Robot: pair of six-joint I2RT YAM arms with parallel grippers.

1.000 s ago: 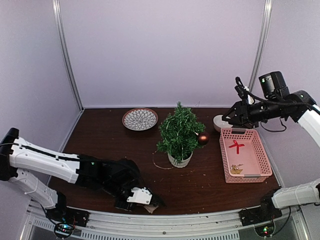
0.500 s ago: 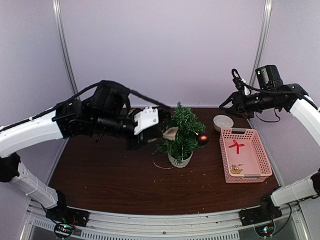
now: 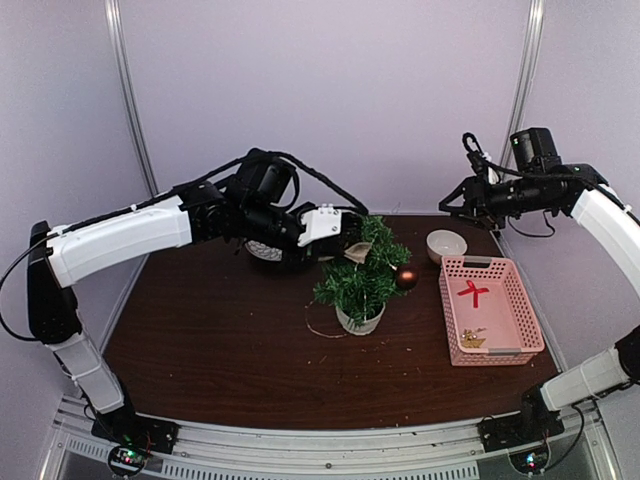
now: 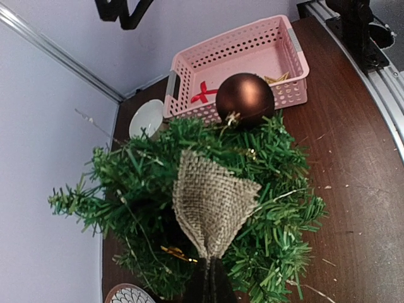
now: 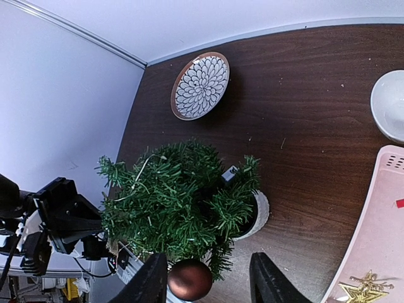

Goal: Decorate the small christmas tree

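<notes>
Tree (image 3: 362, 275) now has L gripper (image 3: 338, 238), clamped on burlap scrap (image 3: 357, 255), swung up from table's near edge to its top, so hanging looks next; R gripper (image 5: 208, 260) apart, empty.

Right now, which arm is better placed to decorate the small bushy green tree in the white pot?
Left: the left gripper is shut on a beige burlap piece above the small christmas tree. The right gripper is open, empty, far aside.

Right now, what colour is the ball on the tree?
The ball is shiny dark brown; the left wrist view shows it best.
</notes>
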